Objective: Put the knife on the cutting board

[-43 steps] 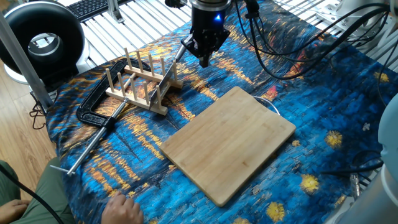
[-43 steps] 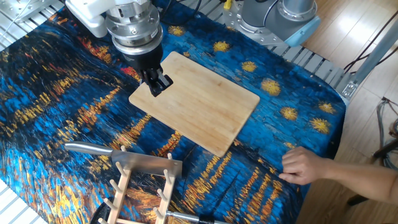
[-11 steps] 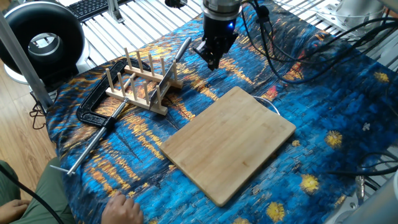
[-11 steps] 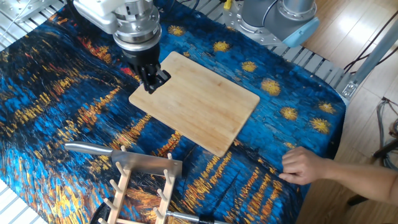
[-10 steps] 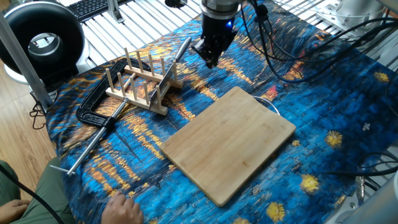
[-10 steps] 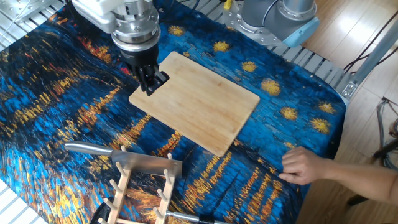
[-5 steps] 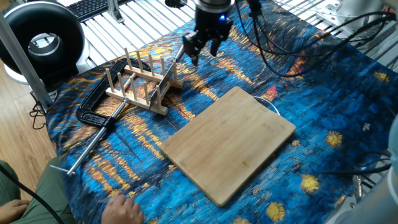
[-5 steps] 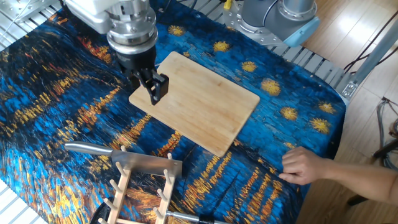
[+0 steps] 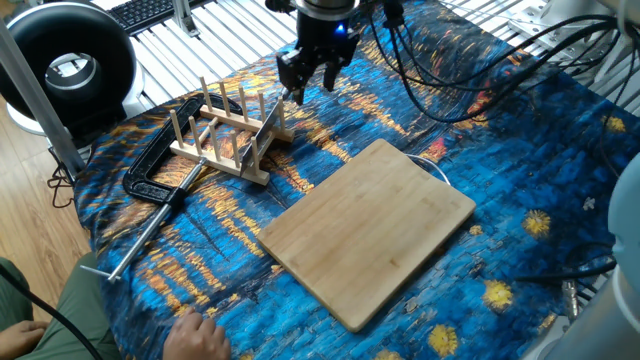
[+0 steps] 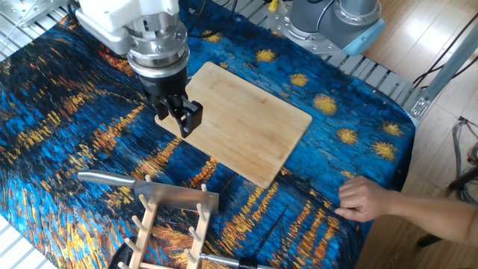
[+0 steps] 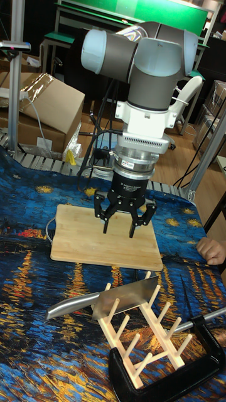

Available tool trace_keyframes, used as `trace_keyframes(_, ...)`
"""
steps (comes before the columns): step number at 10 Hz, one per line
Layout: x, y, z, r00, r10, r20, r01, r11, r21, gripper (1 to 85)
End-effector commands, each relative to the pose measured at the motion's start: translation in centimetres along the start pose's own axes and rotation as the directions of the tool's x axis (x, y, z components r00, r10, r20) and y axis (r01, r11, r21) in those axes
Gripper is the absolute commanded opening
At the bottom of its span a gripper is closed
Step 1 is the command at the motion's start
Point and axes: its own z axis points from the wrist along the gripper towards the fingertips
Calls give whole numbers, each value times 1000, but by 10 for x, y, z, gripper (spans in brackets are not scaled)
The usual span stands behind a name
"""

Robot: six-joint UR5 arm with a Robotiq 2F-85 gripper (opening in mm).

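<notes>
Gripper (image 11: 120, 227): jaws spread, empty, hovering above the cloth. Knife (image 11: 116, 297): leaned in the dish rack (image 11: 141, 338), at 6 o'clock of the cutting board (image 11: 100, 237) in the tall fixed view. Risk: 1 finger could strike a peg, or the slim handle slip on closing.

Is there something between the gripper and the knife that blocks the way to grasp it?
Nothing visible blocks it. The gripper hangs open above the cloth, and the handle of the knife sticks out free to the side of the dish rack. Only the blade leans among the rack's pegs, which could catch it when lifted.
</notes>
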Motion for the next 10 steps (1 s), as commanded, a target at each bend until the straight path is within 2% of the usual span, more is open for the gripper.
trace_keyframes(1, -4, 6, 0, 1000, 4, 8, -4, 1000, -18, 563)
trace_keyframes(2, -13, 6, 0, 999, 15, 43, -15, 1000, -21, 527)
trace_keyframes(3, -7, 5, 0, 1000, 4, 20, -4, 1000, -16, 517)
trace_keyframes(4, -6, 9, 0, 1000, -21, 15, 21, 999, -29, 530)
trace_keyframes(6, -7, 16, 0, 998, -62, 22, 63, 996, -56, 587)
trace_keyframes(7, -6, 13, 0, 998, -63, 18, 64, 997, -43, 587)
trace_keyframes(9, 4, 11, -7, 998, -63, 10, 64, 997, -48, 587)
trace_keyframes(10, 2, 13, -7, 998, -64, 19, 65, 996, -54, 587)
